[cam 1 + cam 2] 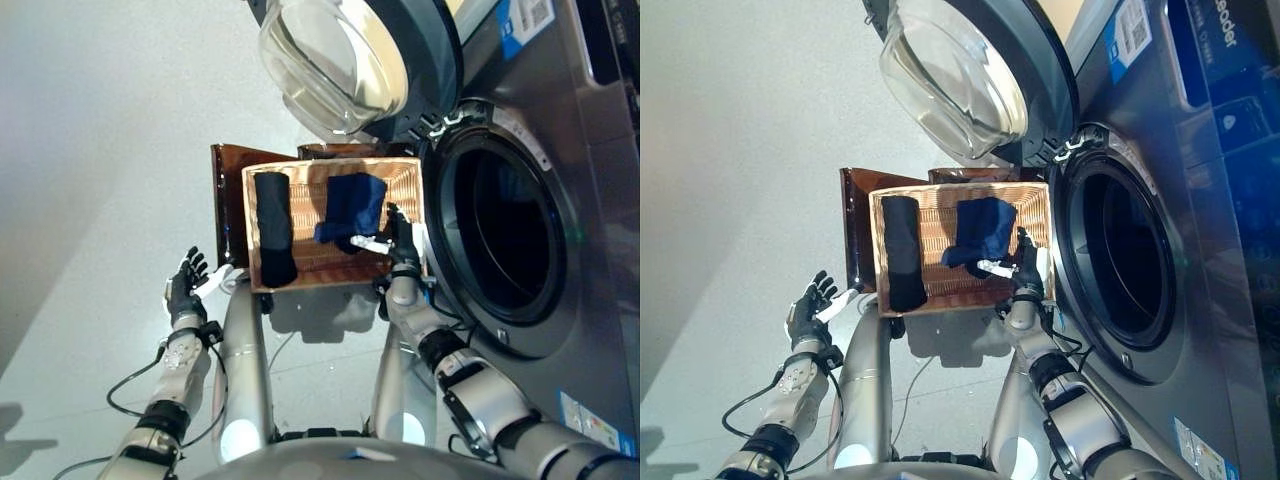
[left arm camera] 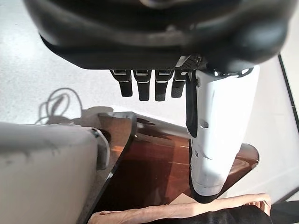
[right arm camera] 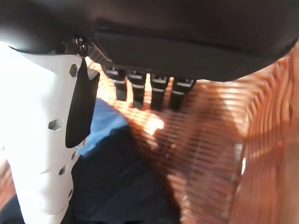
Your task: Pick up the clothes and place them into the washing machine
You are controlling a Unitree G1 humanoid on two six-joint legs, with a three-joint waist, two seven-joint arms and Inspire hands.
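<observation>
The left hand [image 1: 184, 285] hangs near the left of the basket [image 1: 300, 180] with fingers apart, holding nothing. In the basket lie two clothes: one black roll [image 1: 272, 228] on the left, its long axis running near to far, and one crumpled blue piece [image 1: 350, 208] on the right. The right hand [image 1: 402, 240] is inside the basket beside the blue piece, fingers apart. The washing machine [image 1: 520, 240] stands on the right with its door [image 1: 345, 60] open

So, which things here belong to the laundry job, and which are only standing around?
Belong to the job:
- blue garment in the wicker basket
- black garment, same basket
- washing machine, door open
- right hand, open, beside the blue garment

Only standing around:
- brown stand under the basket
- left hand, open, idle
</observation>
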